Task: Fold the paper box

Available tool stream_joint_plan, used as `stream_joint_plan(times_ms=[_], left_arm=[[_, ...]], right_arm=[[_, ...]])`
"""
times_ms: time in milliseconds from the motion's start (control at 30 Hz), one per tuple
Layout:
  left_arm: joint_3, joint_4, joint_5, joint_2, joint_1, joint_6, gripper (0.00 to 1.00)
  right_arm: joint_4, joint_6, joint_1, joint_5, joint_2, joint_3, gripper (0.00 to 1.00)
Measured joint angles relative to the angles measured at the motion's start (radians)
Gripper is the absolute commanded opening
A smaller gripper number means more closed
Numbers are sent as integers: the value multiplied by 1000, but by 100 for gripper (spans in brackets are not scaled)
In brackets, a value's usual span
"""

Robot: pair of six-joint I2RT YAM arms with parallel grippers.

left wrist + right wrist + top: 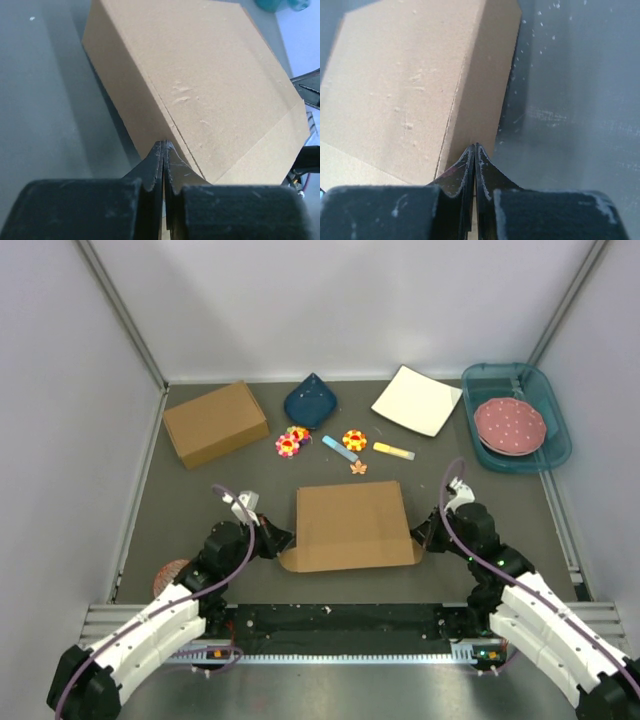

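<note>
Both arms flank the paper box [350,525] on the worktop [270,475]: left gripper [272,538] at its 9 o'clock, right gripper [420,533] at 3, each clenched on nothing, tips at the side walls. Press evenly from both sides, I'd say. Small toys [354,440] crowd 12 o'clock; the deeper carton [215,423] sits clear at 11.

In the left wrist view the paper box [200,75] is cut off by the upper edge, and its near corner is covered by the left claw [164,146]. In the top view a round reddish object [171,573] is half hidden by the left arm [165,618].
</note>
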Motion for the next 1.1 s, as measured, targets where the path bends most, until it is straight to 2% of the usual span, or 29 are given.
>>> stream_joint_plan(times_ms=[233,533,767,1100], left_arm=[[32,-87,17,-118,2,0,0],[170,-184,1,-137,5,-1,0],[237,-181,-30,-135,6,0,0],[211,-119,-51,-75,6,0,0]], right_arm=[[-121,2,0,5,-78,140,0],[-168,37,-2,12,-84,285,0],[-199,57,-3,11,-69,279,0],[-181,72,-3,-10,-58,175,0]])
